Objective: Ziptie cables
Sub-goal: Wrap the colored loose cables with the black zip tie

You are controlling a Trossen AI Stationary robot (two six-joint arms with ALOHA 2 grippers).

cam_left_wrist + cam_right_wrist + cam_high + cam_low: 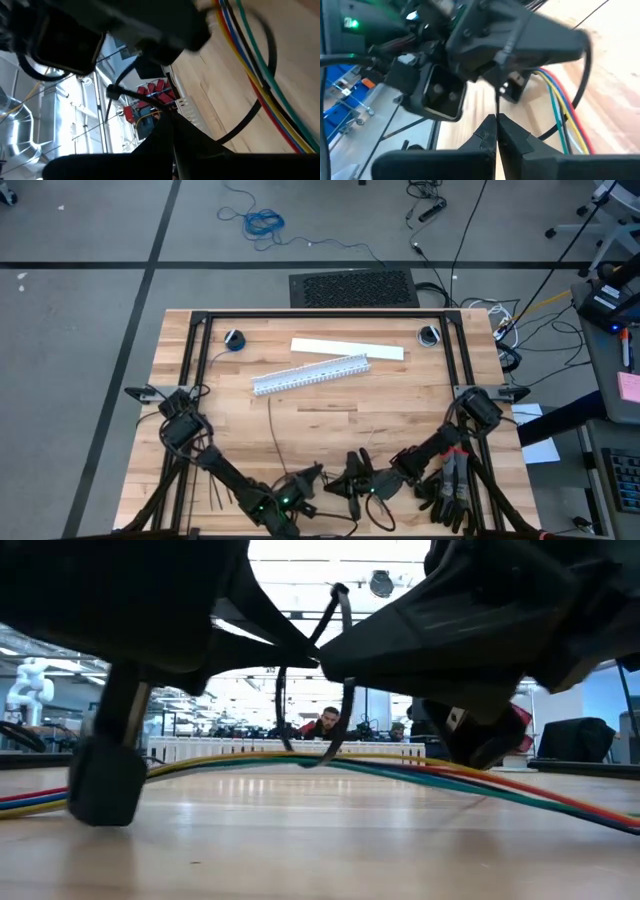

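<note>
Your ziptie (318,690) is looped round the cables (420,772), right under both grippers. Left gripper (318,478) and right gripper (352,480) meet tip to tip, low over the table (400,395), each pinched shut on the ziptie.

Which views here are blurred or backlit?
Low view: bright ceiling lights silhouette both arms; the looped thin black plastic ziptie reads dark over the sharp multicoloured wire bundle. Left wrist view: windows blown out, near parts soft. Right wrist view: motion blur. High view: even, sharp.

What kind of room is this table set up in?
Probably a robotics lab or workshop. Loose cords trail over the bare grey floor, a pale robot arm stands at the back, and a person sits among long rows of benches under bright ceiling lights.
</note>
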